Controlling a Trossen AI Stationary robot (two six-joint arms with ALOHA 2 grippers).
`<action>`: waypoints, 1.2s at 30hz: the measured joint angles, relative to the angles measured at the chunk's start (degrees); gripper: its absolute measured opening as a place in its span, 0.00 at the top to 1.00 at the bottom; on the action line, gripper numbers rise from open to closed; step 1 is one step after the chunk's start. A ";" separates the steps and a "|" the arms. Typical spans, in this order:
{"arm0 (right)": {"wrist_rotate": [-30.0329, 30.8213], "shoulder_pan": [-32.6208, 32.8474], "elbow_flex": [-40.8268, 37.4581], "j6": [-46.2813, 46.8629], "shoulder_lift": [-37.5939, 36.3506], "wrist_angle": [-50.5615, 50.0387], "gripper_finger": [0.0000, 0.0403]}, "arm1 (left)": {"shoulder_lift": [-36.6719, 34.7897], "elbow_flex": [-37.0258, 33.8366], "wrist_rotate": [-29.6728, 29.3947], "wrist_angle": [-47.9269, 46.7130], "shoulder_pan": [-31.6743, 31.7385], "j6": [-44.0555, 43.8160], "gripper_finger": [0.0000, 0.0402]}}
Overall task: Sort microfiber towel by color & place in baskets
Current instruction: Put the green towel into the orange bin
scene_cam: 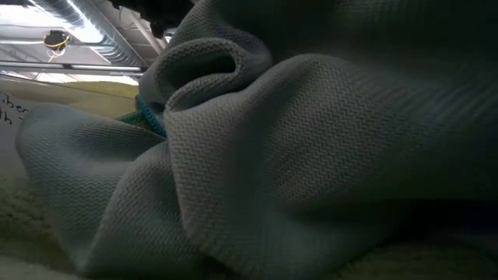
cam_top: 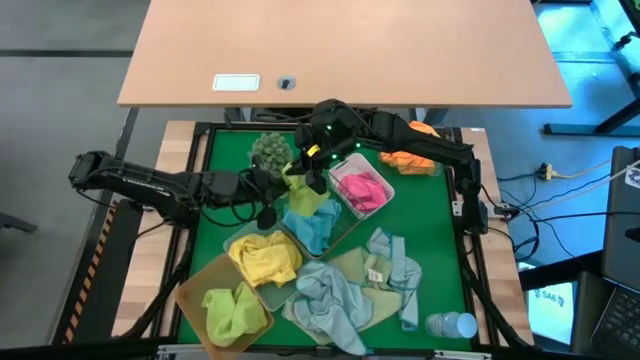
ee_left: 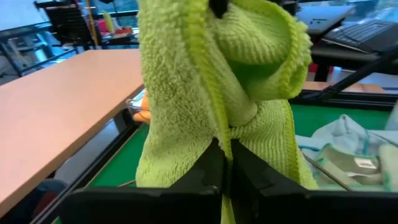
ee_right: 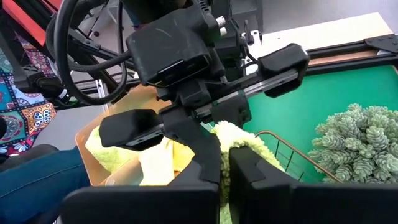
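Between both end effectors (cam_top: 298,183) hangs lime towel (ee_left: 211,87)

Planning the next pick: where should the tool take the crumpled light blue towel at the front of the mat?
Pinch a raised fold near the middle of the light blue towel, probably coming straight down: it lies crumpled and low on the green mat, so its flat edges offer little to catch.

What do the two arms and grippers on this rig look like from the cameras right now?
Both arms are dark, jointed and matte. The left arm trails black cables near its wrist, and green indicator lights glow on the right arm at its wrist. The left gripper has a boxy black body on a silver rail, with two flat, rounded black fingers.
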 joint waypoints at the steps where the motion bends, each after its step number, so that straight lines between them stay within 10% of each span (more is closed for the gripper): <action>1: 0.00 0.00 0.00 -0.01 0.00 -0.01 0.99 | 0.00 0.00 0.60 0.00 -0.04 -0.01 0.98; 18: -2.05 -0.04 0.00 1.76 0.02 -7.18 0.58 | -12.69 0.02 24.08 -15.29 -9.38 -14.90 1.00; 29: -2.05 -0.02 0.00 1.50 0.02 -18.16 0.56 | -21.69 0.04 49.42 -27.21 -18.19 -39.15 1.00; 36: -2.05 0.00 0.00 1.47 0.02 -18.93 0.56 | -22.53 0.04 50.64 -27.70 -23.94 -50.52 1.00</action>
